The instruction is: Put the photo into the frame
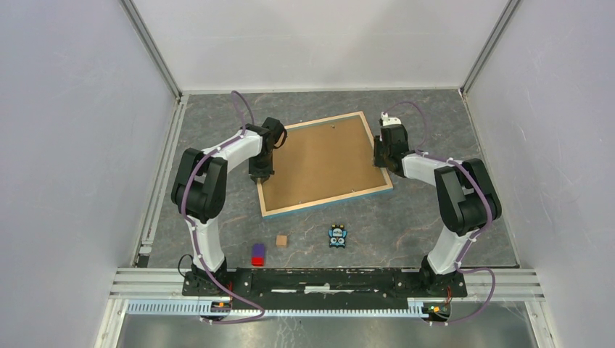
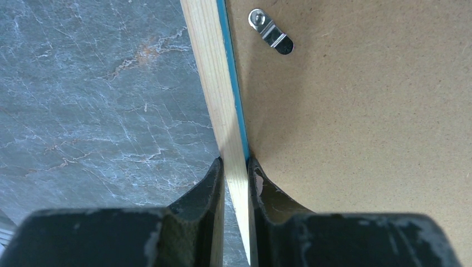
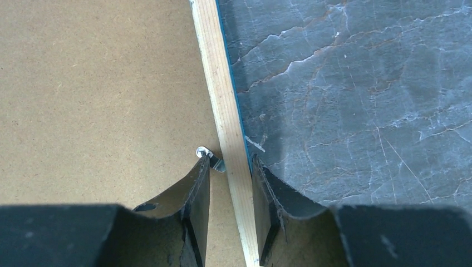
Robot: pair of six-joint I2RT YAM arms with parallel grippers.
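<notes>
The frame [image 1: 326, 201] lies face down on the table, its light wood back rim up and a thin blue edge showing. A plain brown backing board [image 1: 323, 159] fills it. The photo is hidden. My left gripper [image 1: 261, 174] is shut on the frame's left rim [image 2: 214, 83], one finger on each side [image 2: 236, 167]. My right gripper [image 1: 380, 161] straddles the right rim [image 3: 220, 83]. It is open [image 3: 231, 164], with a gap between its inner finger and the rim. That finger touches a metal clip [image 3: 217, 163] on the board [image 3: 94, 94].
Another metal clip [image 2: 271, 38] sits on the board near the left rim. A small wooden block [image 1: 281, 239], a red and purple block [image 1: 257, 254] and a small blue and black toy [image 1: 338, 236] lie in front of the frame. White walls enclose the table.
</notes>
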